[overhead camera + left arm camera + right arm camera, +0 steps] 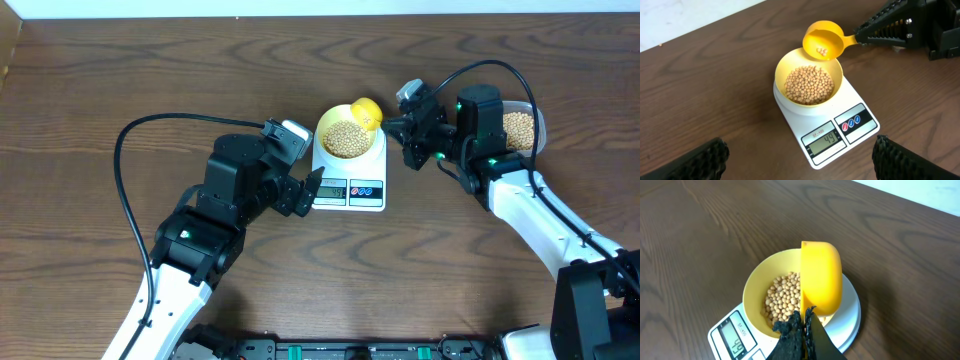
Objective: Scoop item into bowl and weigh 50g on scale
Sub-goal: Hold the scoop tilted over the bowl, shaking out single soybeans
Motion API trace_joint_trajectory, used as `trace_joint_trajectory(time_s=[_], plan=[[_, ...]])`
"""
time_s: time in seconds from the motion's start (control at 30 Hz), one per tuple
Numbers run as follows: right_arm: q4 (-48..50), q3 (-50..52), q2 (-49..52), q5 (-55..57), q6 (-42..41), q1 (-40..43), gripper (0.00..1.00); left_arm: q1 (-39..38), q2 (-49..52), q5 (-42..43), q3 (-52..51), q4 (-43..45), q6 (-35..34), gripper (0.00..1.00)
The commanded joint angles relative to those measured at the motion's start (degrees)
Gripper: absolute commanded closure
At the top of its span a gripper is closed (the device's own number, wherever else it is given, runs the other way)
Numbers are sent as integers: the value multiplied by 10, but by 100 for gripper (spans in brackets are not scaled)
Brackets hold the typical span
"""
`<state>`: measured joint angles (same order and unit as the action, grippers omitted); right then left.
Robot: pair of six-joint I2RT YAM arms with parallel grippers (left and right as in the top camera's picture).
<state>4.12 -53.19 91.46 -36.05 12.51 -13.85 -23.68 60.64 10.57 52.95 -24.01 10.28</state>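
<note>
The surface [100, 80] is dark brown with wavy wood grain. The scale [852, 95] is white, its screen [825, 142] grey-green with dark digits, its buttons [852, 121] red and blue. The bowl [782, 75] is pale yellow, the beans [809, 85] beige-tan, the scoop [822, 37] a brighter, orange-tinged yellow. The left claw [306, 193] and right claw [403, 128] are black.

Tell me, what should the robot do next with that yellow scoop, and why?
Probably tilt the yellow scoop a touch more, gently, so one or two of the beans left in it fall. The right gripper holds it tipped over the bowl, and the scale seems to read 49, just short of 50.
</note>
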Motion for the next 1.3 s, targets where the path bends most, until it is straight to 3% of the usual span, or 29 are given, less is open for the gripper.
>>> trace_joint_trajectory(time_s=[0.0, 1.27], plan=[[4, -3, 1, -7, -25, -1, 99, 2, -3, -2, -2, 0, -3, 6], [17, -3, 1, -3, -39, -1, 99, 2, -3, -2, -2, 0, -3, 6]])
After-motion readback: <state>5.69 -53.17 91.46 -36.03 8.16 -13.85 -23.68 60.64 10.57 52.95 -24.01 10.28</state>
